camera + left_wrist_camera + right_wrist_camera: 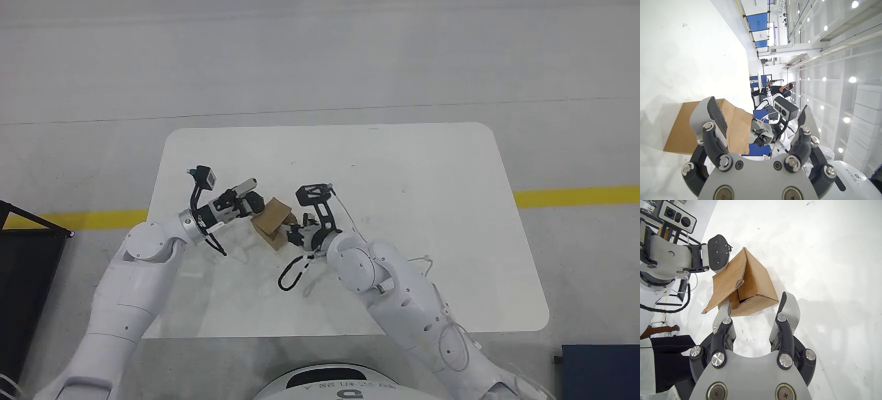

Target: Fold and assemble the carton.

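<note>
A small brown carton [272, 220] lies on its side on the white table [420, 200], with one long flap hanging open. My left gripper [254, 197] is at the carton's left end and stands open. In the left wrist view one of its fingers [715, 113] lies against the carton [685, 128], the other is in free air. The right wrist view shows that same left finger [718, 255] touching the flap of the carton [757, 279]. My right gripper [755, 308] is open at the carton's open end, one fingertip partly hidden behind the corner.
The carton sits in the table's left half, about midway between the near and far edges. A black stand [25, 240] is on the floor off the table's left side. The right half of the table [450, 230] offers free room.
</note>
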